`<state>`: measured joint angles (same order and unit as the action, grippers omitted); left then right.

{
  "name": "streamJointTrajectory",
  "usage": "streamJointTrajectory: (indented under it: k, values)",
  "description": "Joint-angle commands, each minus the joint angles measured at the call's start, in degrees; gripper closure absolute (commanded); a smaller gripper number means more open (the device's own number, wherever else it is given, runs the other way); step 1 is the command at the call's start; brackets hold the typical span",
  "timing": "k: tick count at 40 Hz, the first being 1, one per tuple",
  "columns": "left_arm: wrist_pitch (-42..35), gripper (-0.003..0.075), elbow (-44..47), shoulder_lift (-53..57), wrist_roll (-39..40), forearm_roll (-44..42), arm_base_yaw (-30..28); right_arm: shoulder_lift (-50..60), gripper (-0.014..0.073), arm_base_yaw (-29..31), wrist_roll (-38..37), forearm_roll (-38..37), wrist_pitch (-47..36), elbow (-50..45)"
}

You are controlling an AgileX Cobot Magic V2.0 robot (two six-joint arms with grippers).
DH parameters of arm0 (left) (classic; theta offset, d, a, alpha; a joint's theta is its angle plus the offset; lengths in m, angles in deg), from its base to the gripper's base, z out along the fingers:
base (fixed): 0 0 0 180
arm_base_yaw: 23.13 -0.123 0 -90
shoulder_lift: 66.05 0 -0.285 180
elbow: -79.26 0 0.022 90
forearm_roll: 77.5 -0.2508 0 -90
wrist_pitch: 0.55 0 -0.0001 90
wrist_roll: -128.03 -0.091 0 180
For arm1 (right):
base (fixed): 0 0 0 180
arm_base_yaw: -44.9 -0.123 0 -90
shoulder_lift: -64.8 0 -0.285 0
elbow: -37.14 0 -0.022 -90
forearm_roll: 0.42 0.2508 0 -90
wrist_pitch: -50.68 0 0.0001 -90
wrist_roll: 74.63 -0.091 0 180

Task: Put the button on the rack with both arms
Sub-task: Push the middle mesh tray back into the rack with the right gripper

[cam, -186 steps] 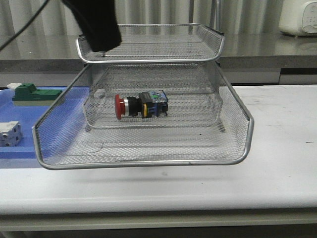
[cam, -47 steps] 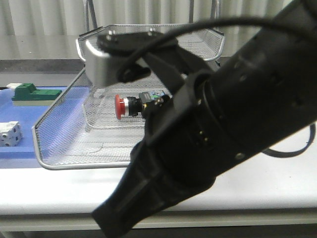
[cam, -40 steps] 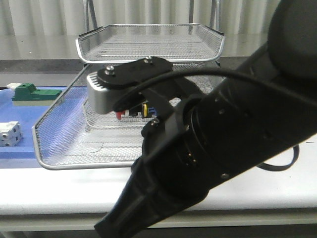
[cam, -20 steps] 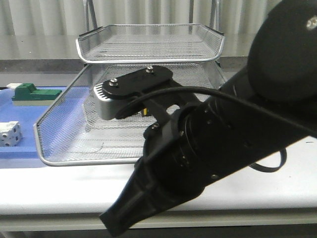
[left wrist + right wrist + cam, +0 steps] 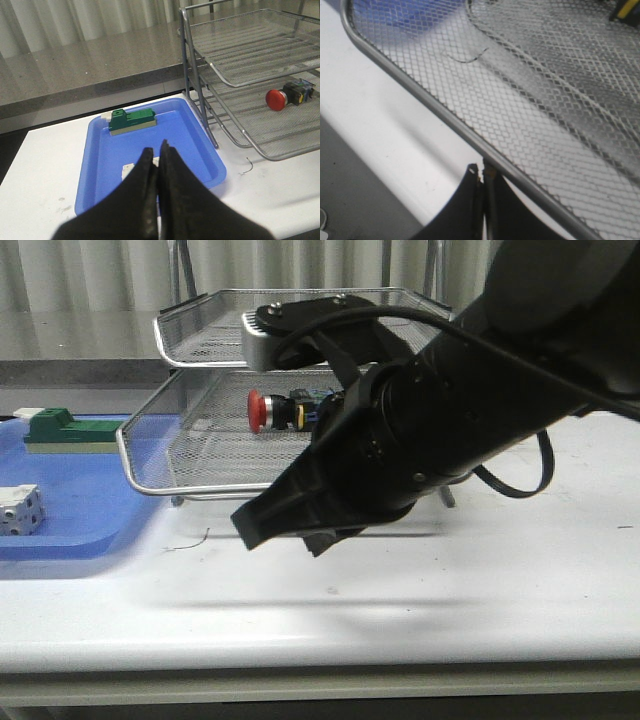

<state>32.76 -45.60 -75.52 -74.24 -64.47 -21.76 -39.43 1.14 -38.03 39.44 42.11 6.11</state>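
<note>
The button (image 5: pixel 272 410), red-headed, lies on its side in the middle tray of the wire rack (image 5: pixel 200 355). It also shows in the left wrist view (image 5: pixel 286 95), as does the rack (image 5: pixel 235 80). My right gripper (image 5: pixel 248 525) is shut, and its tips (image 5: pixel 482 172) touch the chrome front rim of that tray (image 5: pixel 420 95). My right arm hides much of the rack's right side. My left gripper (image 5: pixel 157 147) is shut and empty. It hovers in front of the blue tray (image 5: pixel 100 165), left of the rack and far from the button.
The blue tray (image 5: pixel 60 540) at the left holds a green block (image 5: pixel 65 428) and a white cube-like part (image 5: pixel 20 510). A thin wire scrap (image 5: pixel 190 540) lies on the white table in front of the rack. A grey counter runs behind.
The middle tray, with the button in it, has slid back into the rack. My right arm has moved away from the camera with it, its shut fingers at the tray's front rim.
</note>
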Motion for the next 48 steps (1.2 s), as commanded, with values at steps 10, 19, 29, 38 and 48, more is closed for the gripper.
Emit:
streamJointTrajectory:
  k: [10, 19, 29, 38, 48]
  values:
    - [-4.8, 0.0739, -1.4, -0.8, 0.5, 1.1, -0.1, -3.8, 0.0653, 4.3, 0.5, -2.3, -1.7, 8.5]
    - [-4.8, 0.0739, -1.4, -0.8, 0.5, 1.1, -0.1, -6.6, 0.0653, 5.6, 0.5, -2.4, 0.7, 13.5]
    - [-4.8, 0.0739, -1.4, -0.8, 0.5, 1.1, -0.1, -8.7, 0.0653, 6.8, 0.5, -2.4, 3.4, 18.5]
    - [-4.8, 0.0739, -1.4, -0.8, 0.5, 1.1, -0.1, -9.4, 0.0653, 9.0, 0.5, -2.4, 4.6, 21.5]
    - [-4.8, 0.0739, -1.4, -0.8, 0.5, 1.1, -0.1, -9.3, 0.0653, 10.0, 0.5, -2.5, 8.0, 22.0]
